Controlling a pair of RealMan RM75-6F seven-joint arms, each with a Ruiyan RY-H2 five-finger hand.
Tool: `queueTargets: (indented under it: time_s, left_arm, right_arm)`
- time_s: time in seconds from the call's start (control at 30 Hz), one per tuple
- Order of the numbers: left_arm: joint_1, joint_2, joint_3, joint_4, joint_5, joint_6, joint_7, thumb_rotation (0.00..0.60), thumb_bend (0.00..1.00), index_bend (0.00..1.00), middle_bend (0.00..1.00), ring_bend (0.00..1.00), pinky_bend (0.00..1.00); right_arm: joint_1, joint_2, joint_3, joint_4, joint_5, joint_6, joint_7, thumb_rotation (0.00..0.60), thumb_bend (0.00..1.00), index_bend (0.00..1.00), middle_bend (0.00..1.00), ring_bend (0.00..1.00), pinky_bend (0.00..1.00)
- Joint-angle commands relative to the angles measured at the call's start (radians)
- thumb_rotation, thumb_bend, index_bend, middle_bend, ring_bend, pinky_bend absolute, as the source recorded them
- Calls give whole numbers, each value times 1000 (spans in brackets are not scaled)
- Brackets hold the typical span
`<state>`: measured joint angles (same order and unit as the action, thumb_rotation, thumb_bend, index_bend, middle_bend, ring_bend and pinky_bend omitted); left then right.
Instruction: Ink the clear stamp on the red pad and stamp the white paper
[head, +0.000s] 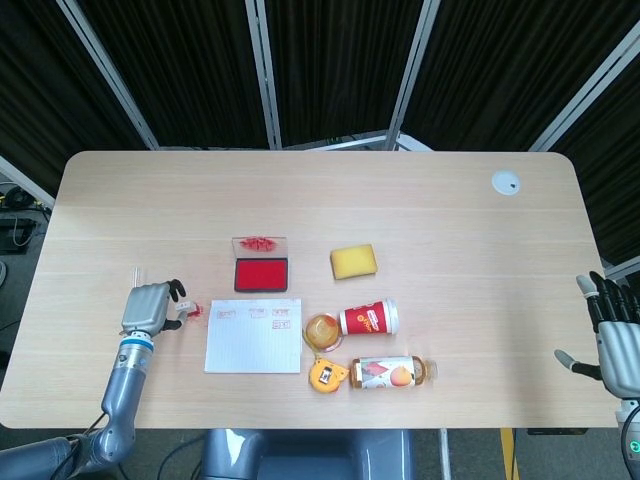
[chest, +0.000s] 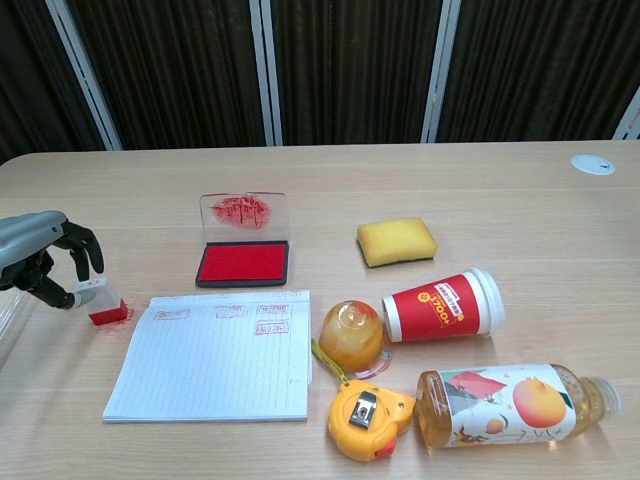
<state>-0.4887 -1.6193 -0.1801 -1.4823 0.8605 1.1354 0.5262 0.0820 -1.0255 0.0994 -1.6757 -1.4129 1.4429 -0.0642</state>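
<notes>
Left hand closing on the stamp at the left end of the bench

The stamp stands upright on the bench just left of the paper, red base down with a red smear under it. The left hand's fingers curl around it and a fingertip touches its near-left side, but I can't tell if it's actually clamped yet. My guess is it's the start of a pick-up, since the pad sits open just beyond the paper, lid tipped up so the red ink is reachable. The paper already has 3 or so faint prints along its far edge, plenty of blank below. The right hand hangs off the bench's right edge, fingers apart, holding nothing, well clear of the sponge, cup and bottle.
</notes>
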Motion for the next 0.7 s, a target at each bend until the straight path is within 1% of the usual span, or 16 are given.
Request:
queueTargets:
  time_s: [0.03, 0.7]
  left_arm:
    - [-4, -6, 2, 9, 0, 2, 4, 600, 277, 418, 440, 838, 831]
    - [-26, -43, 11, 62, -10, -15, 12, 600, 299, 497, 503, 838, 831]
  right_arm:
    - [1, -1, 0, 1, 2, -2, -1, 600, 0, 0, 0, 0, 0]
    - [5, -4, 5, 9, 19, -11, -2, 600, 0, 0, 0, 0, 0]
